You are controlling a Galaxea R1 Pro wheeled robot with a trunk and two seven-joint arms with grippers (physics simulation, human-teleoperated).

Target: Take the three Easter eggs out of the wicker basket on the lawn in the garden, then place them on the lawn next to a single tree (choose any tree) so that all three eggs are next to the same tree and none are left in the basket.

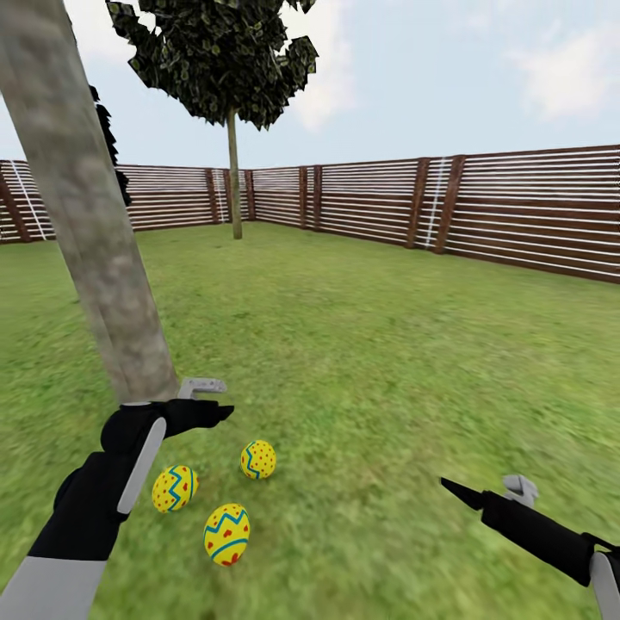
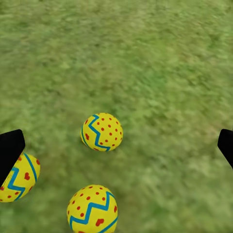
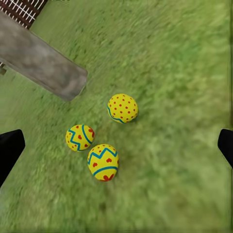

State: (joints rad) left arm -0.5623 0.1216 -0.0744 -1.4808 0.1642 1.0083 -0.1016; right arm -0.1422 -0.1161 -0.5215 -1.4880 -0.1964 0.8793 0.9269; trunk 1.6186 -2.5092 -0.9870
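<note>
Lawn [image 1: 387, 344] of mottled green grass runs back to the brown slatted fence [image 1: 517, 207] that closes the garden from 9 to 3 o'clock. Rising from the grass at 10 o'clock in the head view is the thick grey-brown trunk of the tree [image 1: 95, 232]; a slimmer, dark-leaved tree [image 1: 232, 112] stands far off at 11 o'clock by the fence. Three Easter eggs [image 1: 226, 534] lie on the grass near the foot of the trunk, clustered yet apart from one another, each yellow with a blue zigzag and red marks. The left gripper [image 1: 211, 400] hangs above them, just beside the trunk, jaws spread wide and empty. The right gripper [image 1: 482, 492] hovers at 4 o'clock, well apart from the eggs, likewise parted and holding nothing.
</note>
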